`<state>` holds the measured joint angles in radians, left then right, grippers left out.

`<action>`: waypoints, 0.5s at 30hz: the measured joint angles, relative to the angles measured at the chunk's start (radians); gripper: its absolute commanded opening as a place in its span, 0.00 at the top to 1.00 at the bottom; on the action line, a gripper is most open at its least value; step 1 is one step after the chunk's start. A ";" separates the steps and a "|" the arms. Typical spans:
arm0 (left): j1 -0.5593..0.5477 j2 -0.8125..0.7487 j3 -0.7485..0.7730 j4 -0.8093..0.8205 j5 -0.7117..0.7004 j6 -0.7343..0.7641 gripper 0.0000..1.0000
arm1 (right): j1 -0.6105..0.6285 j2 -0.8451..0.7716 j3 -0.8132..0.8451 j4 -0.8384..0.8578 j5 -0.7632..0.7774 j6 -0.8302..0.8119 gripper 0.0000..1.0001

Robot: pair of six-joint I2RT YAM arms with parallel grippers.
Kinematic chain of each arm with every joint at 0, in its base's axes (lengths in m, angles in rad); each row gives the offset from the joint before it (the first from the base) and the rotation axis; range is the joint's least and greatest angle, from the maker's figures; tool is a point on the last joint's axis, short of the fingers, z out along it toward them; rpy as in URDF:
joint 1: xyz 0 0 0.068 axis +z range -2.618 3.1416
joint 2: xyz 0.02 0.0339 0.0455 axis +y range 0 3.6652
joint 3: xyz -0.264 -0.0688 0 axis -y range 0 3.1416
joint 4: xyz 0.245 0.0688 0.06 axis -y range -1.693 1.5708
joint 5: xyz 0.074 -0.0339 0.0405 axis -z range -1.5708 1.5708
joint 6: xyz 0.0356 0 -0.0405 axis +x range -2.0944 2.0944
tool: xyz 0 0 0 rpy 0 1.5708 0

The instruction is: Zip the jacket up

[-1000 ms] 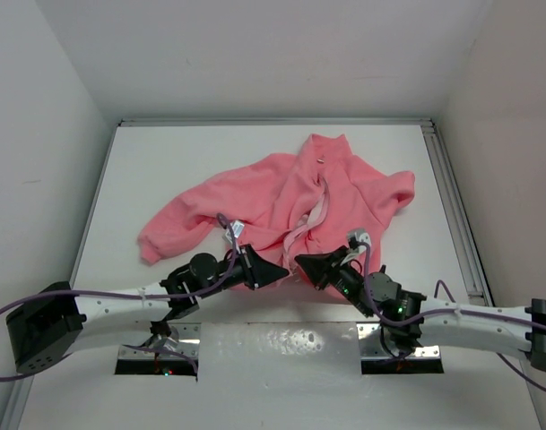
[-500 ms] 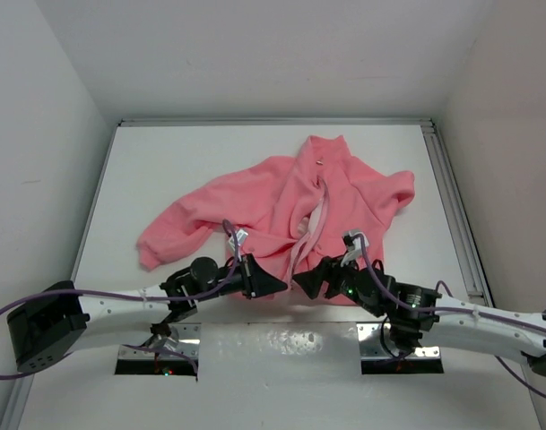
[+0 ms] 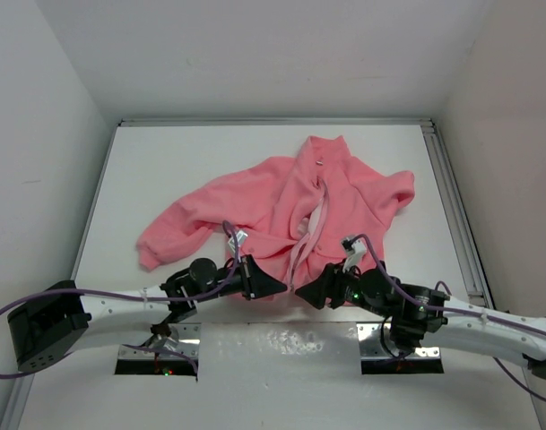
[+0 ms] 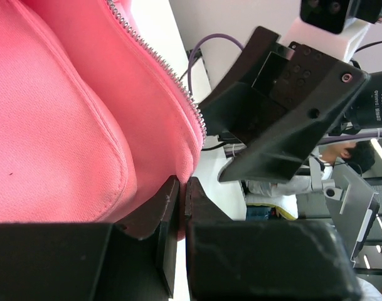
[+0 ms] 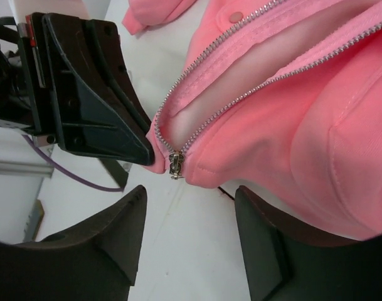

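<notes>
The salmon-pink jacket (image 3: pixel 335 197) lies spread on the white table, collar at the far side, its front zipper (image 3: pixel 316 219) parted. My left gripper (image 3: pixel 279 283) is shut on the jacket's bottom hem just left of the zipper, and pink cloth shows pinched between its fingers (image 4: pixel 169 194). The metal zipper slider (image 5: pixel 175 165) sits at the hem's bottom corner, where the two rows of teeth meet. A short way before it, my right gripper (image 5: pixel 191 216) stands open and holds nothing. In the top view that right gripper (image 3: pixel 307 290) faces the left one across the hem.
The table's near edge has a shiny metal strip (image 3: pixel 281 345) between the two arm bases. White walls (image 3: pixel 48 134) close in the table on three sides. One sleeve (image 3: pixel 165 237) trails to the left. A purple cable (image 3: pixel 102 293) runs along the left arm.
My right gripper, shut at the hem a second ago, has opened and drawn back toward the near edge. The left gripper keeps its hold and has hardly moved.
</notes>
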<state>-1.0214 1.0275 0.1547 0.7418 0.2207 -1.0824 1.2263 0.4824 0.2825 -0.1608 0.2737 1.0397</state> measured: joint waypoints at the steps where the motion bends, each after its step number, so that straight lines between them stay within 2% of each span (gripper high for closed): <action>1: 0.000 0.000 -0.004 0.004 0.000 0.000 1.00 | 0.000 0.004 0.000 -0.002 -0.006 0.006 0.37; 3: 0.000 0.000 -0.008 0.006 0.001 -0.001 1.00 | 0.000 0.018 0.000 0.001 -0.017 0.005 0.37; 8: 0.000 0.000 -0.009 0.021 0.002 -0.006 1.00 | 0.000 0.059 -0.006 0.028 -0.031 -0.007 0.45; 13: 0.000 -0.001 -0.026 0.050 0.010 -0.024 1.00 | 0.000 0.056 -0.048 0.099 -0.027 -0.021 0.47; 15: 0.000 -0.001 -0.032 0.058 0.016 -0.027 1.00 | 0.000 0.043 -0.080 0.143 -0.019 -0.021 0.51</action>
<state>-1.0214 1.0267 0.1223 0.7998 0.2367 -1.1091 1.2263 0.5251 0.2024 -0.0177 0.2550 1.0187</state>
